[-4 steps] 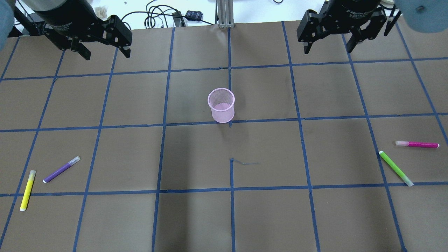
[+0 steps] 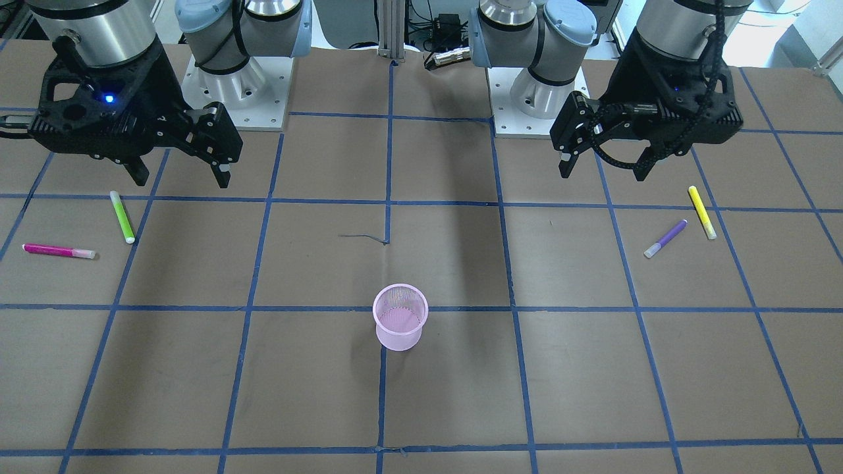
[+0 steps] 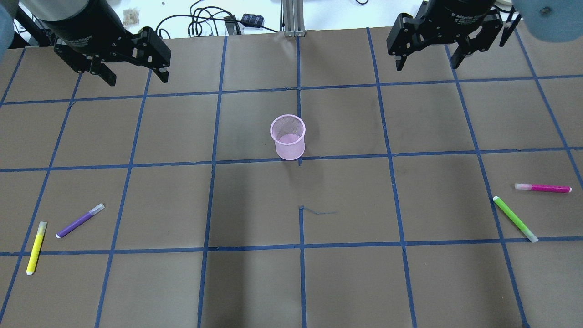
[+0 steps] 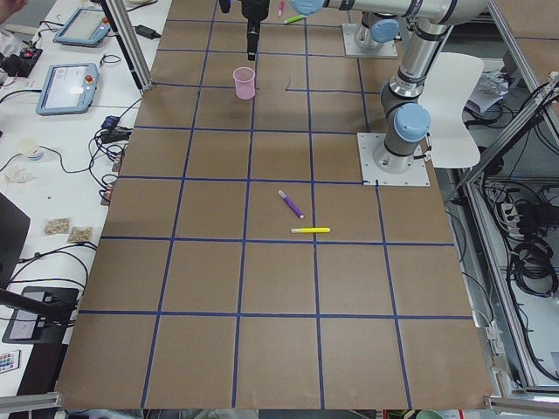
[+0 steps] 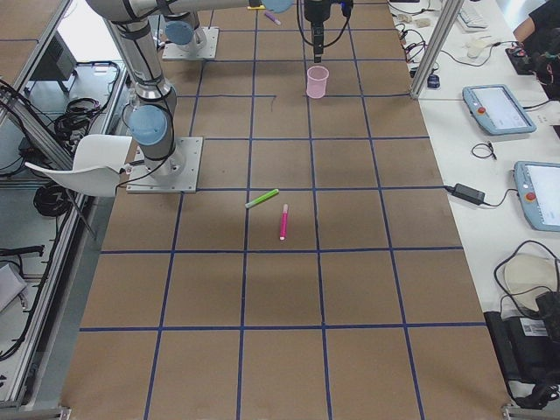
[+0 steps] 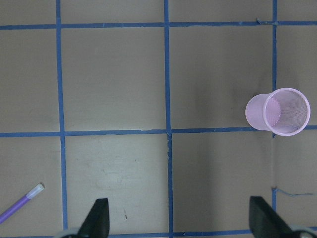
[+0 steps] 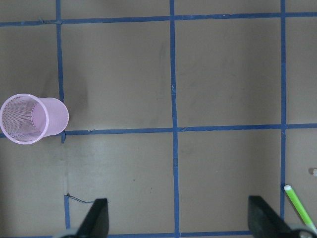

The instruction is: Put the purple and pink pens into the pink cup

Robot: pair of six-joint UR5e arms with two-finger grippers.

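Both hands apart above the counter [image 3: 346,282]; pens lie flat.
Left hand [image 3: 136,78] and right hand [image 3: 427,64] hold nothing. Pink mesh cup [image 3: 288,136] stands upright centrally; purple pen [image 3: 80,221] near yellow pen [image 3: 36,247], pink pen [image 3: 543,187] near green pen [image 3: 515,219].

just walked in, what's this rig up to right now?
Nothing is being handled yet. The left pincer and right pincer both hang open and empty above the table. The pink cup stands upright and empty mid-table. The purple pen lies beside a yellow pen on the left arm's side. The pink pen lies near a green pen on the right arm's side. Neither target pen is in the cup.
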